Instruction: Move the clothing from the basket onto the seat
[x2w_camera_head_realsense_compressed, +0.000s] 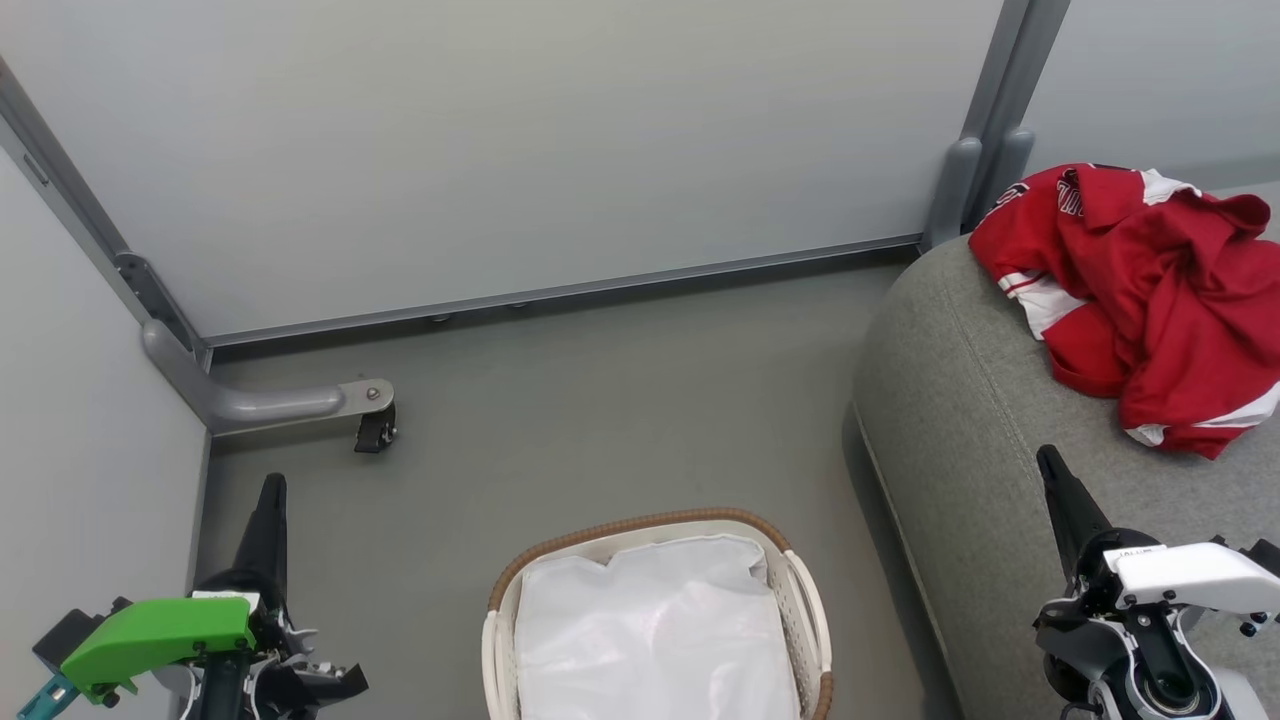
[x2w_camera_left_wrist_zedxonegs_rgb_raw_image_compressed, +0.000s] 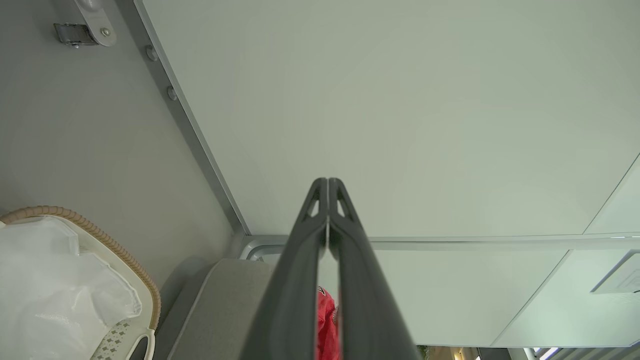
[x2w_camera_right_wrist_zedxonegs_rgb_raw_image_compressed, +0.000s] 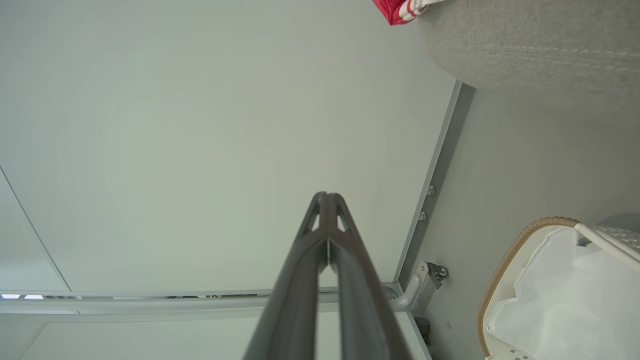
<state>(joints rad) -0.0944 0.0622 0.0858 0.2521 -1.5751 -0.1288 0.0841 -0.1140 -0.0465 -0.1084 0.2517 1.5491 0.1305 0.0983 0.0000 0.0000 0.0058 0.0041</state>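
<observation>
A grey floor (x2w_camera_head_realsense_compressed: 600, 400) runs to pale wall panels (x2w_camera_head_realsense_compressed: 500, 150) in the head view. The basket (x2w_camera_head_realsense_compressed: 640, 522) stands on that floor and holds nothing but its white liner (x2w_camera_head_realsense_compressed: 655, 630). Right of the basket rises the seat (x2w_camera_head_realsense_compressed: 960, 420). The clothing (x2w_camera_head_realsense_compressed: 1150, 300) lies crumpled on top of it, well apart from the basket. The left tool (x2w_camera_head_realsense_compressed: 272, 490) hangs left of the basket and the right tool (x2w_camera_head_realsense_compressed: 1050, 465) right of it, both clenched on nothing.

In the left wrist view the fingers meet at their tips, with a sliver of red beyond the basket.

In the right wrist view the fingers press together, empty, and a red hem rests on the seat, far from the basket.

The jerseys look light, limp and smooth, so they would sag from any grip. A raised fold or the collar seems the best pinch. The moving looks yet to be done.
</observation>
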